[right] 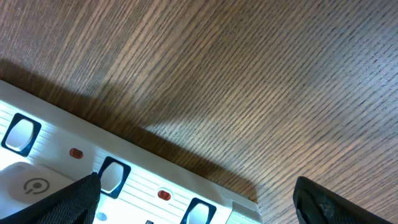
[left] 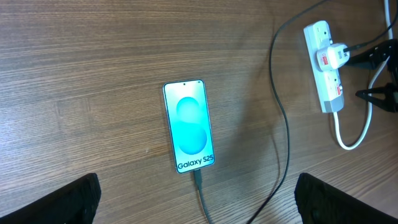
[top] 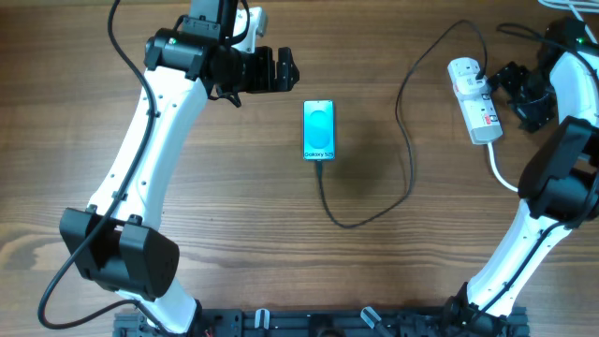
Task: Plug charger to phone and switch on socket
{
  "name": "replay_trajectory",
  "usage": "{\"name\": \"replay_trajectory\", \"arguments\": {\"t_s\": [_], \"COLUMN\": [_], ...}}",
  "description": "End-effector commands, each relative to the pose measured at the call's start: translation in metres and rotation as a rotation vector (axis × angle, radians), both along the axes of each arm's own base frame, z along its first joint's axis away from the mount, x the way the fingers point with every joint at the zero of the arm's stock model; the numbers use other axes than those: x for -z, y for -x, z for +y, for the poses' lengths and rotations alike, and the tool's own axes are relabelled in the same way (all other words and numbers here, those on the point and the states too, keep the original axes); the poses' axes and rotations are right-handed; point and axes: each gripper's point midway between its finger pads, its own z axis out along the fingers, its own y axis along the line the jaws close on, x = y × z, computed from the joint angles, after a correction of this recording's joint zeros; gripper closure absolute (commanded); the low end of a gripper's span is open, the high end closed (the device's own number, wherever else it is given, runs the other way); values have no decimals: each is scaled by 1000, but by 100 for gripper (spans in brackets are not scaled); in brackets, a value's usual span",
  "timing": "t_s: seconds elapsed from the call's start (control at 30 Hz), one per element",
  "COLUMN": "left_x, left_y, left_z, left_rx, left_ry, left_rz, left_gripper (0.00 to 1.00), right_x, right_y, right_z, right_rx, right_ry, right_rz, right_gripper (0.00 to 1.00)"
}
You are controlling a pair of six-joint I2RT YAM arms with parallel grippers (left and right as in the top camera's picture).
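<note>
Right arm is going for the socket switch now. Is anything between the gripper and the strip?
Nothing visible. The right gripper is open beside the socket, its switches uncovered. The charger's plug sits in the middle socket.

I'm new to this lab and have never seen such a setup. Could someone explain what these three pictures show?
Two white-and-black robot arms stand at a wooden table. One picture looks straight down from above. The other two come from a camera on each wrist, so that arm's own dark fingers show at the bottom corners. On the table lie a phone with a lit blue screen, a thin black charger cable reaching the phone's lower end, and a white power strip. The left gripper is open near the phone, and the right gripper is open beside the power strip. Neither holds anything.
</note>
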Motion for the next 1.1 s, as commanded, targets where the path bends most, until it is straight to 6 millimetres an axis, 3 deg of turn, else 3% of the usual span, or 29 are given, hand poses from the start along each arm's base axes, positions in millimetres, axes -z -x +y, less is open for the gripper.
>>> {"name": "replay_trajectory", "arguments": {"t_s": [0.0, 0.3, 0.63, 1.07], "left_x": [5, 5, 5, 5], "left_y": [-1, -1, -1, -1], "left_z": [1, 1, 1, 1], "left_rx": [2, 2, 2, 2], "left_ry": [-9, -9, -9, -9], "left_rz": [5, 5, 5, 5], "left_gripper": [0, 0, 0, 0], "right_x": [18, 44, 44, 44], "right_y": [6, 12, 6, 15], "right_z": [-2, 1, 21, 29], "right_rx": [-6, -39, -124, -125], "right_ry": [11, -6, -111, -142], "right_rz": [46, 86, 43, 79], "right_gripper": [1, 0, 0, 0]}}
